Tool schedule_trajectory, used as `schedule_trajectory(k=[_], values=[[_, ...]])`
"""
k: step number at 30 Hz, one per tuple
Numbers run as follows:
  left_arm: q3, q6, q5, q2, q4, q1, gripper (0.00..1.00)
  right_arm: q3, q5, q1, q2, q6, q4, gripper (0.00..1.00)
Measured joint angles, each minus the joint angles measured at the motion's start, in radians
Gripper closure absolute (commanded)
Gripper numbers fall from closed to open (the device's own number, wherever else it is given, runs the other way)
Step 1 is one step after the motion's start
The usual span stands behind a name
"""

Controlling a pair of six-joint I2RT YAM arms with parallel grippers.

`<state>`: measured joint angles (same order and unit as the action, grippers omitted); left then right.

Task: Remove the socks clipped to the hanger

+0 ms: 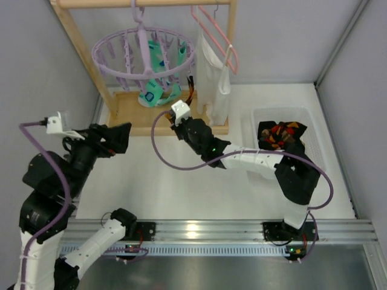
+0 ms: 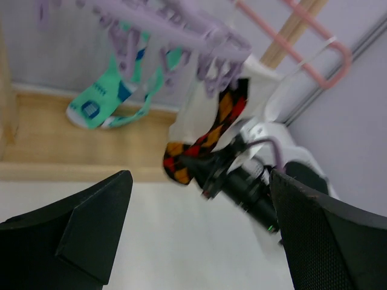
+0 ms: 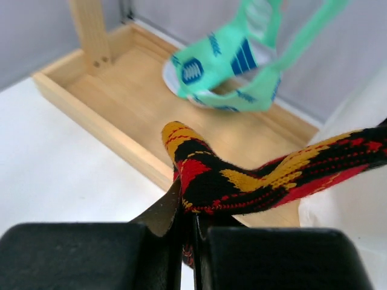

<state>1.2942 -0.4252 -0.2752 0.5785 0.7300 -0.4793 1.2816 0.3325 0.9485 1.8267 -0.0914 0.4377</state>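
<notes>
L gripper (image 2: 199, 241): held over the white surface (image 1: 181, 187) at far left, aimed twd the rack; fingers spread wide, nothing between them.
wooden rack (image 1: 130, 109): stood at the back left of the surface; flat base tray, slanted post, top bar from which both hangers are hung.
hanger (image 1: 143, 45): lavender ring w/ spokes & many small clips, hooked on the top bar above the base tray.
teal socks (image 1: 158, 84): seen dangling from the clips inside the ring, toes low over the tray; white & blue marks are shown. Contact w/ the tray can't be told.
diamond sock (image 2: 221, 121): black w/ orange/red diamonds; upper end is seen up at the clips on the ring's R side, lower end is drawn out slantwise over the tray's front edge. The clip bite itself isn't made out.
R gripper (image 3: 187, 214): reached in from the R, just in front of the tray; fingers pressed together on the toe end of the diamond sock.
white garment (image 1: 214, 72): hung from the pink hanger (image 1: 214, 27), just R of the ring, behind the diamond sock.
clear bin (image 1: 314, 130): set on the surface at R; dark patterned socks (image 1: 281, 134) are piled in it.
</notes>
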Motion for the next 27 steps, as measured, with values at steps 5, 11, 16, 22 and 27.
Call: schedule_trajectory(k=[5,11,16,22,27], values=[[0.378,0.006,0.117,0.233,0.011,0.0,0.02,0.003,0.143,0.167,-0.036,-0.082,0.019,1.0],[0.667,0.039,0.138,0.528,0.113,0.0,0.02,0.06,0.265,0.294,-0.002,-0.161,-0.014,1.0],[0.709,0.078,0.074,0.668,0.214,0.0,0.02,0.203,0.33,0.371,0.083,-0.224,-0.051,1.0],[0.697,0.117,-0.037,0.688,0.277,-0.002,0.02,0.351,0.364,0.425,0.187,-0.266,-0.113,1.0],[0.697,0.142,-0.111,0.699,0.278,-0.011,0.02,0.43,0.367,0.43,0.245,-0.281,-0.148,1.0]])
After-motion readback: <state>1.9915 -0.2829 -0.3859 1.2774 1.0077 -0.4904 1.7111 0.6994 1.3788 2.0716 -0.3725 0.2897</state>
